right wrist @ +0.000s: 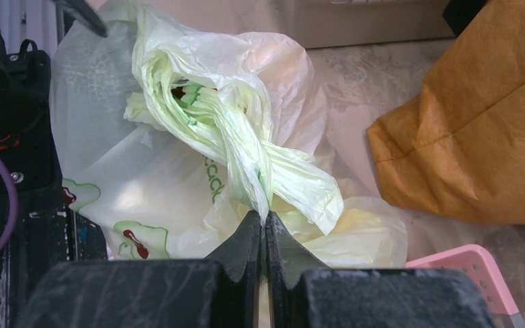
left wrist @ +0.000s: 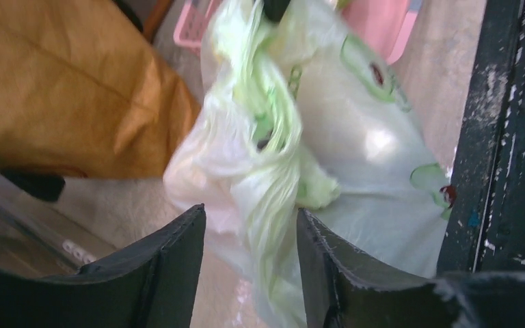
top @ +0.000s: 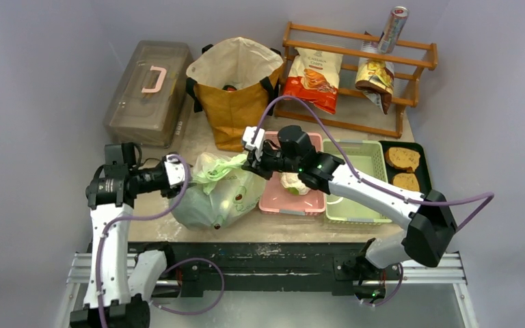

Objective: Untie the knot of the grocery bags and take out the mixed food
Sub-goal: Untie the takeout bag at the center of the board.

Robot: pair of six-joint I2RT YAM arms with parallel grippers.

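Note:
The pale-green plastic bag (top: 215, 195) lies at the table's front, left of centre. Its twisted knot (right wrist: 236, 137) stands out as a green tail. My right gripper (right wrist: 265, 219) is shut on one strand of the knot, reaching in from the right (top: 251, 160). My left gripper (left wrist: 251, 225) is open, its jaws on either side of another green strand (left wrist: 270, 184) of the bag's neck; it sits at the bag's left (top: 178, 171). The mustard-brown tote (top: 236, 89) stands open behind the bag. A pale leafy vegetable (top: 294, 183) lies in the pink basket (top: 273, 198).
A grey-brown lidded box (top: 149, 89) stands at the back left. A wooden rack (top: 359, 75) holds two chip bags and a can. A green basket (top: 362, 205) and a black tray with bread (top: 420, 171) are at the right.

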